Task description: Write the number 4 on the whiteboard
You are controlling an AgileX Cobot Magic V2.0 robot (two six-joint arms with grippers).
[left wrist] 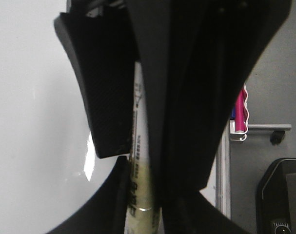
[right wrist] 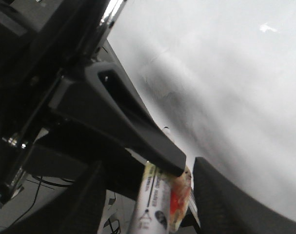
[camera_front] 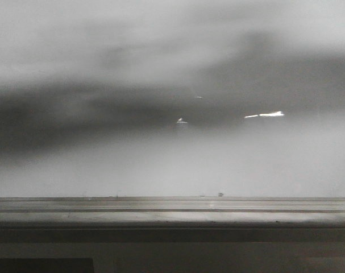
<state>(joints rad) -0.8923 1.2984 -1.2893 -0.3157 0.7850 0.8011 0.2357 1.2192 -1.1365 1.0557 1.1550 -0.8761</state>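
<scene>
The whiteboard (camera_front: pixel 172 170) fills the front view, glossy and grey-white with dark reflections. No number 4 shows on it. Neither gripper is in the front view. In the left wrist view my left gripper (left wrist: pixel 143 168) is shut on a white marker (left wrist: pixel 139 126) with black print. Black finger-shaped parts (left wrist: pixel 104 87) lie against the marker from the far end. In the right wrist view my right gripper (right wrist: pixel 160 170) has a white marker with a red label (right wrist: pixel 157 204) between its fingers. A black part (right wrist: pixel 138 131) hides the marker's far end. The whiteboard (right wrist: pixel 226 73) lies beyond.
A grey metal tray rail (camera_front: pixel 172 207) runs along the whiteboard's lower edge. Bright light reflections (camera_front: pixel 266 115) sit on the board. In the left wrist view a holder with pink markers (left wrist: pixel 240 114) hangs beside the board's edge, with a chair base (left wrist: pixel 279 200) below.
</scene>
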